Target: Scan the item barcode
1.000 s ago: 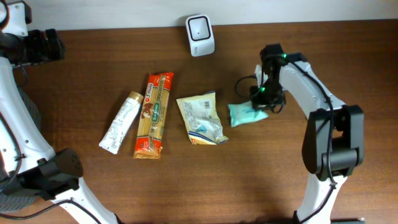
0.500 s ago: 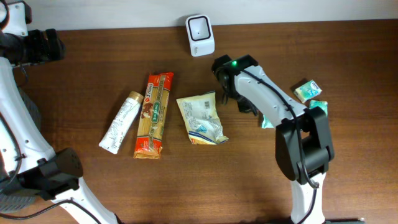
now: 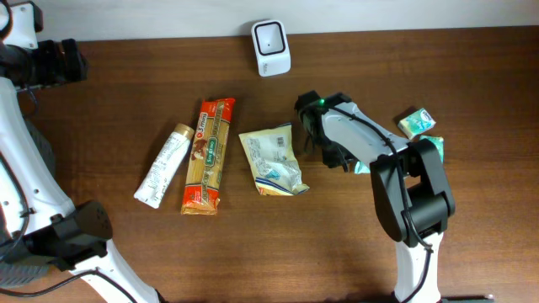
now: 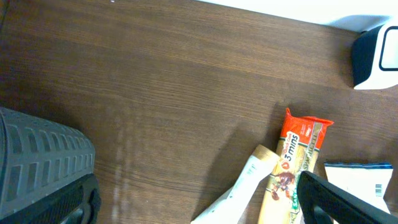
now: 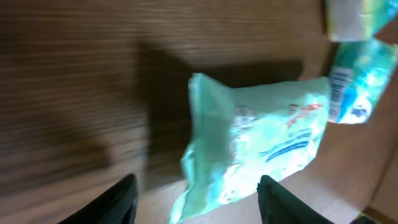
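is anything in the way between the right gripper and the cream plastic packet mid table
Nothing visible: the right gripper hangs just beside the cream plastic packet, and only brown wooden table shows between them.

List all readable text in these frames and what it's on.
"3 mins": on the orange pasta packet, in the left wrist view.
Print on the white tube: too small to read.
Label and barcode on the pale pouch: too small to read.
Blue print on the green packet: blurred.
No text visible on the scanner.
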Motion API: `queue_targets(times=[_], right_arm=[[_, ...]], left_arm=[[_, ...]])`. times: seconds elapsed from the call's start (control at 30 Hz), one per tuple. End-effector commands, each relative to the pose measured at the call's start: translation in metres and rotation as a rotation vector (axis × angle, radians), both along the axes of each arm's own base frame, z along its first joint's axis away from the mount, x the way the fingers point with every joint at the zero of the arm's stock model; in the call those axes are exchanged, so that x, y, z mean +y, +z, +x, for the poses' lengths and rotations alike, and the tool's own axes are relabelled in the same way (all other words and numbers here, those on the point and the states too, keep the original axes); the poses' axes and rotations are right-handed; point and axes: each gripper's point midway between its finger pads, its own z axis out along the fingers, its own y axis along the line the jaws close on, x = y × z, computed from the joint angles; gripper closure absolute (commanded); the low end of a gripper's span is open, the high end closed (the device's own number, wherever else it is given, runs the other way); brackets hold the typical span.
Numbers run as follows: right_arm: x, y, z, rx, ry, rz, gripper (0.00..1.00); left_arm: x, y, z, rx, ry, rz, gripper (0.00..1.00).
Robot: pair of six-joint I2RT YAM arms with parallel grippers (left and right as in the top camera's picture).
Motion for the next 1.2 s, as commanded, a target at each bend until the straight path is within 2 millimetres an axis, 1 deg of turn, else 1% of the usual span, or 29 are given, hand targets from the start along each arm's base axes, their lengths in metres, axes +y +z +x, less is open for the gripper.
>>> queue_targets(times=[0.0, 0.1, 0.13, 0.17, 0.2, 0.23, 0.27, 0.37, 0.4, 0.47, 0.53, 0.57, 0.6, 0.63, 0.67, 0.7, 0.73, 0.77, 0.8, 0.83, 0.87, 0.93, 1.0, 1.03, 1.07, 1.13, 1.17], right_arm=[[-0.022, 0.001, 0.000, -0.078, -0.068, -0.110, 0.41], [-0.037, -0.010, -0.001, -0.084, -0.118, -0.088, 0.43], [-0.039, -0.017, -0.003, -0.073, -0.151, -0.047, 0.49], [-0.040, -0.022, -0.005, -0.063, -0.169, -0.019, 0.51], [-0.040, -0.029, -0.008, -0.046, -0.179, 0.014, 0.57], [-0.040, -0.039, -0.014, -0.026, -0.201, 0.054, 0.66], [-0.039, -0.044, -0.018, -0.007, -0.201, 0.074, 0.73], [-0.031, -0.049, -0.021, 0.038, -0.152, 0.119, 0.96], [-0.031, -0.048, -0.021, 0.040, -0.151, 0.121, 0.96], [-0.022, -0.043, -0.017, 0.065, -0.121, 0.167, 0.96], [-0.005, -0.019, -0.009, 0.078, -0.085, 0.263, 0.96], [0.014, -0.001, -0.003, 0.090, -0.036, 0.371, 0.96], [0.052, 0.029, 0.004, 0.102, 0.080, 0.589, 0.96], [0.073, 0.049, 0.008, 0.098, 0.164, 0.712, 0.96], [0.097, 0.075, 0.013, 0.080, 0.260, 0.858, 0.96], [0.113, 0.098, 0.017, 0.055, 0.326, 0.976, 0.96], [0.122, 0.112, 0.020, 0.041, 0.367, 1.057, 0.96], [0.133, 0.130, 0.024, 0.012, 0.411, 1.212, 0.96], [0.133, 0.135, 0.027, -0.003, 0.400, 1.289, 0.96], [0.130, 0.135, 0.030, -0.011, 0.384, 1.337, 0.96], [0.126, 0.130, 0.032, -0.013, 0.364, 1.362, 0.96], [0.121, 0.115, 0.034, -0.018, 0.322, 1.461, 0.96], [0.114, 0.095, 0.032, -0.037, 0.276, 1.576, 0.96], [0.108, 0.086, 0.032, -0.055, 0.253, 1.632, 0.96], [0.097, 0.075, 0.033, -0.069, 0.219, 1.646, 0.96], [0.076, 0.060, 0.033, -0.092, 0.160, 1.640, 0.96], [0.058, 0.047, 0.035, -0.103, 0.116, 1.584, 0.96]], left_arm=[[-0.002, 0.015, -0.005, -0.039, -0.010, 0.015, 0.01], [-0.002, 0.015, -0.005, -0.039, -0.010, 0.015, 0.01], [-0.002, 0.015, -0.005, -0.039, -0.010, 0.015, 0.01], [-0.002, 0.015, -0.005, -0.039, -0.010, 0.015, 0.01], [-0.002, 0.015, -0.005, -0.039, -0.010, 0.015, 0.01], [-0.002, 0.015, -0.005, -0.039, -0.010, 0.015, 0.01], [-0.002, 0.015, -0.005, -0.039, -0.010, 0.015, 0.01], [-0.002, 0.015, -0.005, -0.039, -0.010, 0.015, 0.01], [-0.002, 0.015, -0.005, -0.039, -0.010, 0.015, 0.01], [-0.002, 0.015, -0.005, -0.039, -0.010, 0.015, 0.01], [-0.002, 0.015, -0.005, -0.039, -0.010, 0.015, 0.01], [-0.002, 0.015, -0.005, -0.039, -0.010, 0.015, 0.01], [-0.002, 0.015, -0.005, -0.039, -0.010, 0.015, 0.01], [-0.002, 0.015, -0.005, -0.039, -0.010, 0.015, 0.01], [-0.002, 0.015, -0.005, -0.039, -0.010, 0.015, 0.01], [-0.002, 0.015, -0.005, -0.039, -0.010, 0.015, 0.01], [-0.002, 0.015, -0.005, -0.039, -0.010, 0.015, 0.01], [-0.002, 0.015, -0.005, -0.039, -0.010, 0.015, 0.01], [-0.002, 0.015, -0.005, -0.039, -0.010, 0.015, 0.01], [-0.002, 0.015, -0.005, -0.039, -0.010, 0.015, 0.01], [-0.002, 0.015, -0.005, -0.039, -0.010, 0.015, 0.01], [-0.002, 0.015, -0.005, -0.039, -0.010, 0.015, 0.01], [-0.002, 0.015, -0.005, -0.039, -0.010, 0.015, 0.01], [-0.002, 0.015, -0.005, -0.039, -0.010, 0.015, 0.01], [-0.002, 0.015, -0.005, -0.039, -0.010, 0.015, 0.01], [-0.002, 0.015, -0.005, -0.039, -0.010, 0.015, 0.01], [-0.002, 0.015, -0.005, -0.039, -0.010, 0.015, 0.01]])
